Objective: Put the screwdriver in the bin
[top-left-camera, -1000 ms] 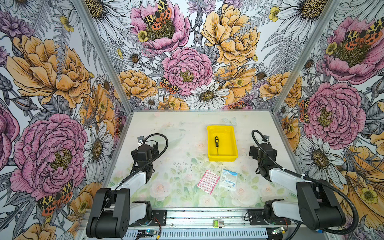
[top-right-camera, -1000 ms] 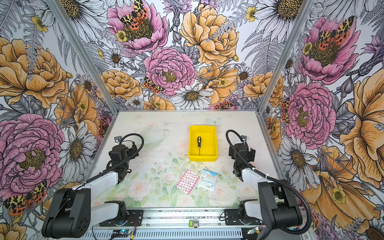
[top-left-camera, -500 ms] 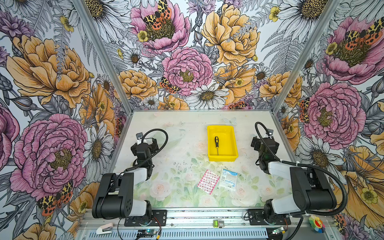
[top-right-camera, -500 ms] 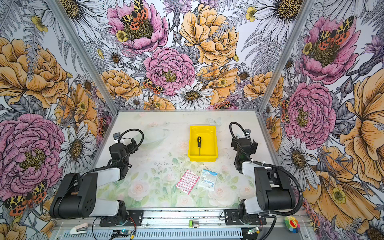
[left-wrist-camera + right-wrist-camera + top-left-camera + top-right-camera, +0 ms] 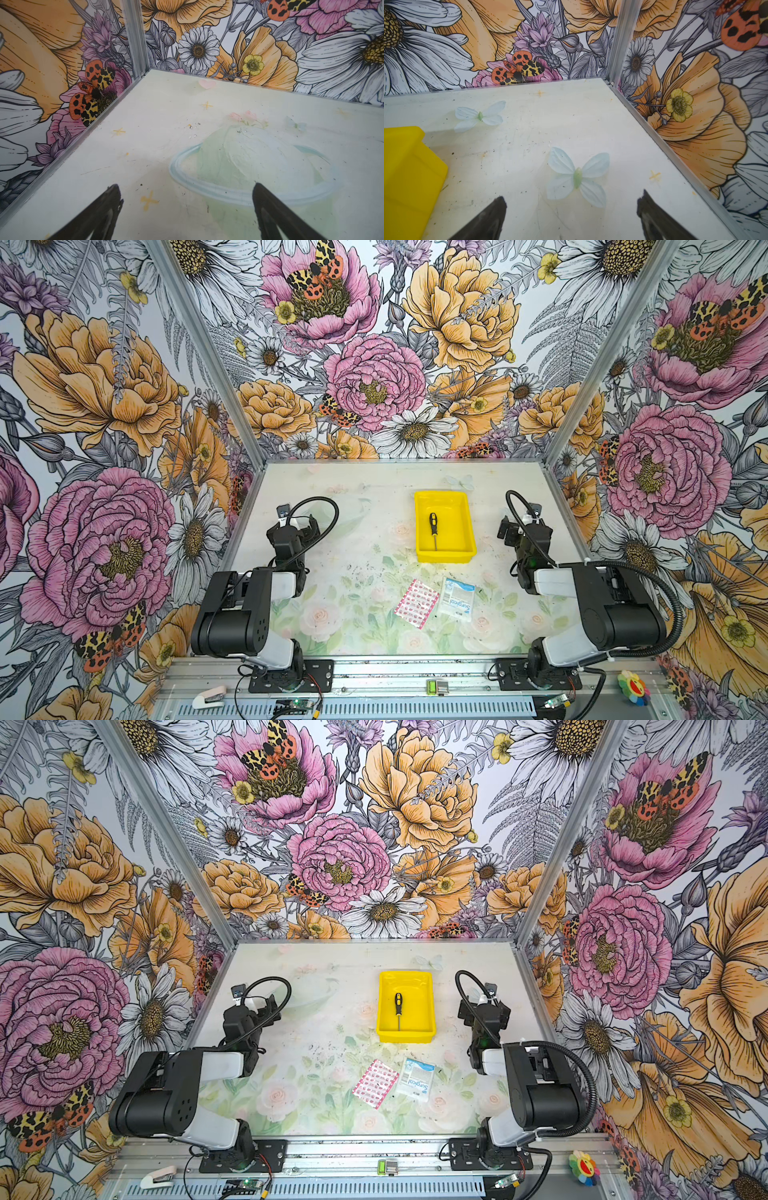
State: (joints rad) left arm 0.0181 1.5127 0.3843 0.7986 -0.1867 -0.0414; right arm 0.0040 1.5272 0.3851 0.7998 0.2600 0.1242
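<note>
Left arm [image 5: 249, 605] and right arm [image 5: 602, 605] are folding back. In both top views the screwdriver [image 5: 434, 531] is lying inside the bin [image 5: 446, 556]; withdrawing clear seems right. Left wrist: left jaws gaping empty over desk [image 5: 166, 108]. Right wrist: right jaws gaping empty.

The white packet [image 5: 458, 599], lying near the counter's [image 5: 353, 531] front edge right of centre, carries blue lettering that reads roughly "Surgical".
</note>
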